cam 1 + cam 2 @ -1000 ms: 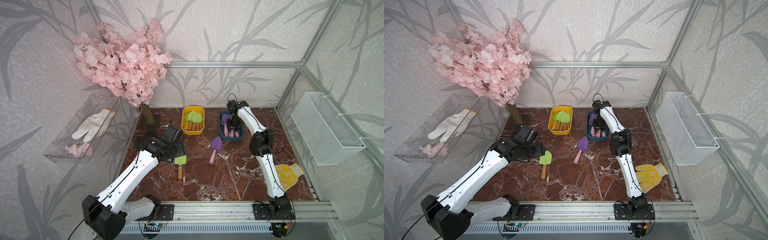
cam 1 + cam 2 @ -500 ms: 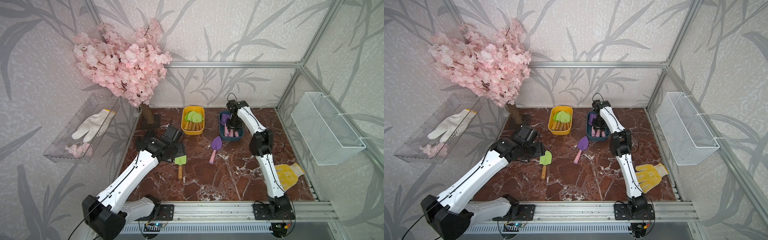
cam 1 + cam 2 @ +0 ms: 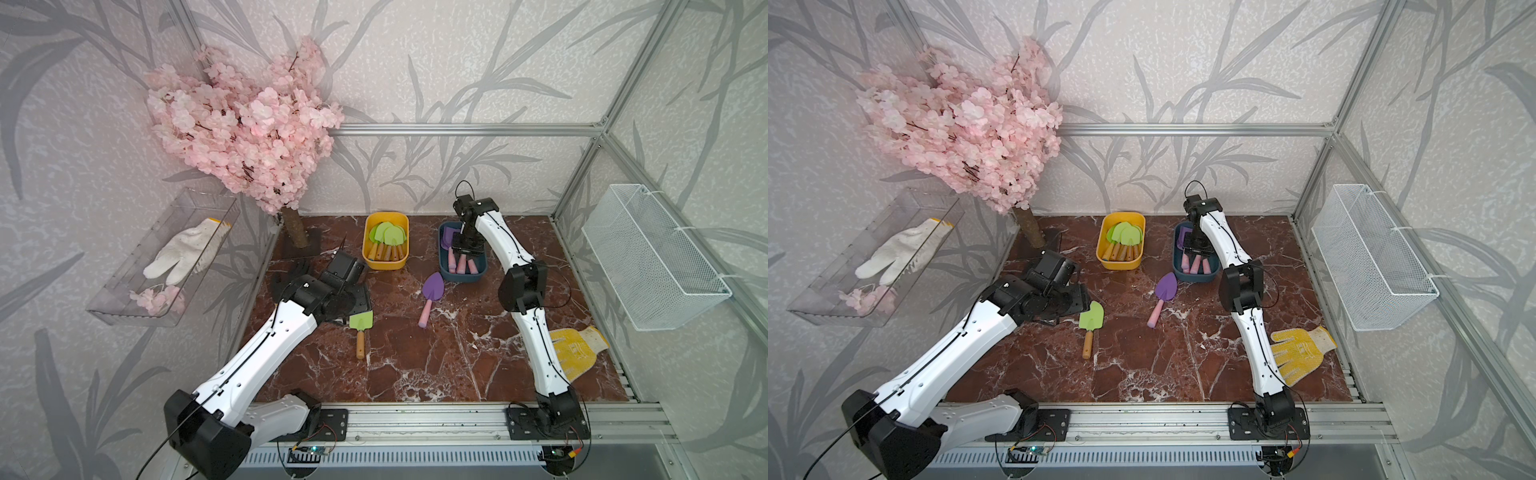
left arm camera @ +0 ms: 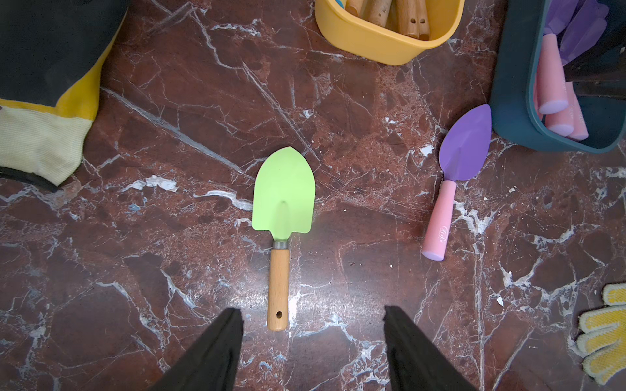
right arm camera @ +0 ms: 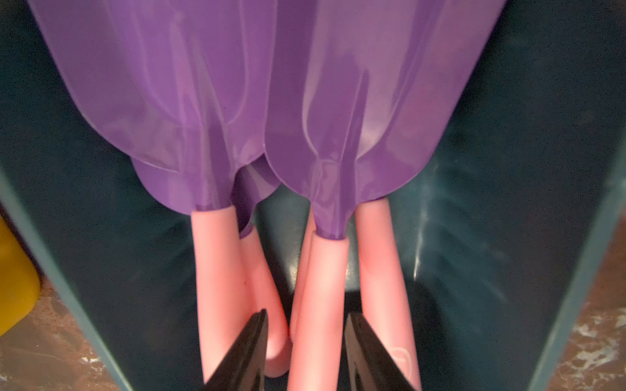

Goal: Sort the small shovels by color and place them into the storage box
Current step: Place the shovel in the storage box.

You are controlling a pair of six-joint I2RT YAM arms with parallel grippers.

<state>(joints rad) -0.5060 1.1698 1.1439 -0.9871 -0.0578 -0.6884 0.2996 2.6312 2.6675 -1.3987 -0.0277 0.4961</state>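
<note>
My left gripper (image 4: 311, 308) hangs open over the red-brown marble floor (image 3: 436, 357), and the wooden handle end of a green shovel (image 3: 360, 322), left of centre in both top views, lies untouched between its fingers. A purple shovel (image 3: 432, 287) lies at centre, just beside the blue box (image 3: 461, 277). My right gripper (image 5: 305, 313) is down in that box, jaws slightly parted around a pink handle (image 5: 321, 270), with a gap on one side. More green shovels (image 3: 386, 235) fill the yellow box (image 3: 384, 264). Leaf-patterned walls (image 3: 457, 62) enclose everything.

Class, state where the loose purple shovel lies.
In a top view, the purple shovel lies on the tabletop beside the blue box, right of the green shovel.
</note>
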